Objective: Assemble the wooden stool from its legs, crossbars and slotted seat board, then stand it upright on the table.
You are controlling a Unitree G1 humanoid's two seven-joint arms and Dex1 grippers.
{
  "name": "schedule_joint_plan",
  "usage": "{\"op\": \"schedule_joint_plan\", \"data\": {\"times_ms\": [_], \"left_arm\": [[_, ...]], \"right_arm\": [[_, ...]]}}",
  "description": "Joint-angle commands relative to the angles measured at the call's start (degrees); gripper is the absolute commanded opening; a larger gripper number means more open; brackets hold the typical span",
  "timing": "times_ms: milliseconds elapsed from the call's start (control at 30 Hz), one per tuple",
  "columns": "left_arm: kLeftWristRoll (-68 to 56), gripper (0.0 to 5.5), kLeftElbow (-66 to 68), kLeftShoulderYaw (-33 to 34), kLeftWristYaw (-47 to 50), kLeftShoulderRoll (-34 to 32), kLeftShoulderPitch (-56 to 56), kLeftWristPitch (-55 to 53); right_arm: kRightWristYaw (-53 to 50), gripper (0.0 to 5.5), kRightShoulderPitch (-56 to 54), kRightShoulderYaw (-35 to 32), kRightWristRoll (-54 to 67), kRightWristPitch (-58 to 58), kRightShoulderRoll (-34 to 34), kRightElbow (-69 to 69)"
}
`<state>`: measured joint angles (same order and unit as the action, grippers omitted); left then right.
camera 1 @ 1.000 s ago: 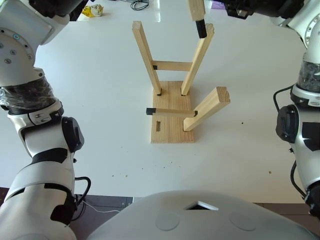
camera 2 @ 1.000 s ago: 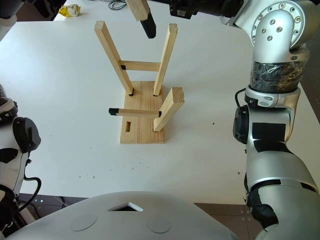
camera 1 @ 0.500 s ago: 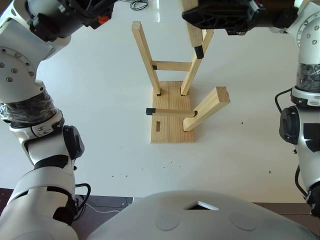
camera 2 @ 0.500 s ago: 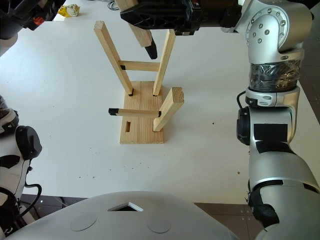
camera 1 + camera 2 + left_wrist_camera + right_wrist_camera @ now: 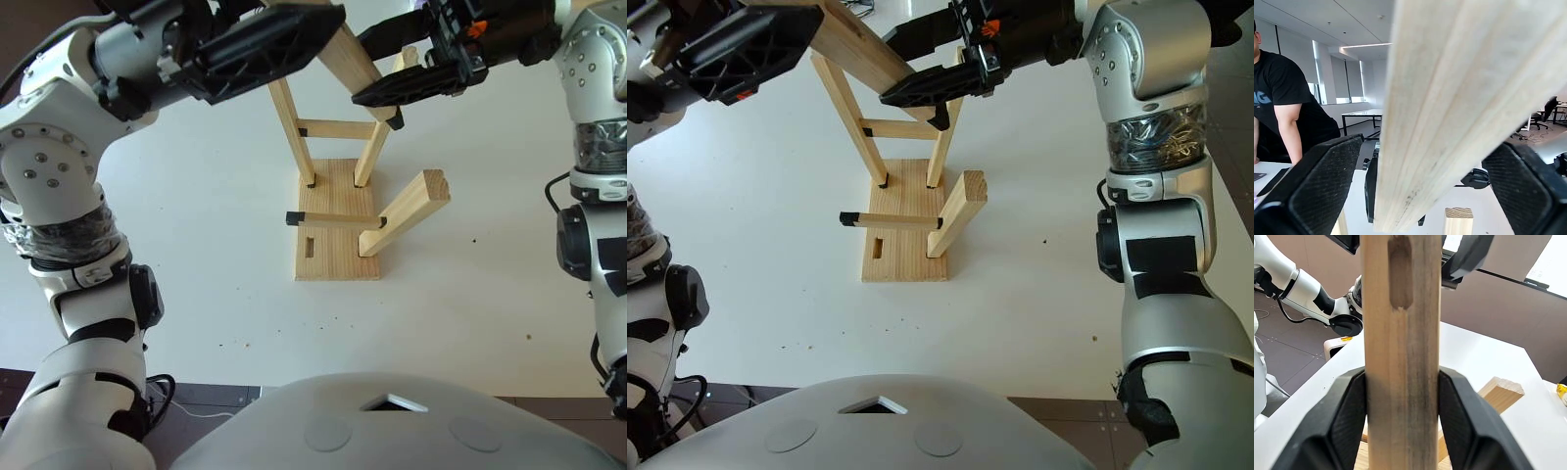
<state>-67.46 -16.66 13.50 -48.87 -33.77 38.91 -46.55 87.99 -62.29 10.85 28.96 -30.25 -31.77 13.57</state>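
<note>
Stool (image 5: 336, 221), part-built, is seen at frame centre on the bench (image 5: 196, 245): seat board (image 5: 338, 264) flat, 2 legs (image 5: 290, 117) upright w/ crossbar (image 5: 338, 128), 3rd leg (image 5: 407, 211) leaning at lower right. A 4th leg (image 5: 361, 70) is held aloft at top centre. R jaws are clamped on it; L jaws are spread round it, gap seen at one pad.

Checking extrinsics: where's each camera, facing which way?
Left eye: head, looking down at board on table; both arms show.
Right eye: same scene, slight offset.
Left wrist: left arm, looks along held leg into room; left end effector shows.
Right wrist: right arm, faces leg; right end effector clamps it.
Shared: all show the leg.
</note>
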Motion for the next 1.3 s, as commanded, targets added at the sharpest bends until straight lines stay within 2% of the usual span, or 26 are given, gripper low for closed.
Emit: {"op": "schedule_joint_plan", "data": {"times_ms": [33, 400, 833, 867, 1067, 1233, 1300], "left_arm": [[2.85, 3.87, -1.11, -0.32, 0.25, -0.23, -2.05, 1.87], [2.74, 2.23, -1.11, 0.91, -1.89, 0.02, -2.39, 4.00], [4.12, 2.22, -3.76, -0.15, -0.25, 0.51, -2.60, 4.62], [4.83, 2.55, -3.76, -0.43, -0.94, 0.39, -3.07, 5.06], [4.56, 3.42, -3.99, -0.12, 0.06, 0.72, -3.70, 5.64], [3.92, 3.42, -3.98, 0.25, 0.80, 0.97, -3.68, 5.85], [4.19, 3.15, -4.01, 0.36, 1.25, 1.01, -3.97, 6.10]], "right_arm": [[0.70, 2.04, -0.64, 0.11, -1.18, 0.93, -0.12, 0.33], [0.32, 2.04, 1.64, 0.37, -1.91, -0.04, -0.73, -0.43], [1.25, 2.04, 2.26, 1.93, -2.77, -0.04, -1.07, 0.19], [1.27, 2.04, 2.24, 2.05, -2.91, 0.05, -1.05, 0.33], [1.80, 2.04, 2.20, 2.18, -3.48, 0.04, -1.08, 0.69], [1.85, 2.04, 2.21, 2.11, -3.68, -0.09, -1.05, 0.89], [1.98, 2.04, 2.13, 1.95, -3.55, -0.21, -1.00, 1.08]]}}
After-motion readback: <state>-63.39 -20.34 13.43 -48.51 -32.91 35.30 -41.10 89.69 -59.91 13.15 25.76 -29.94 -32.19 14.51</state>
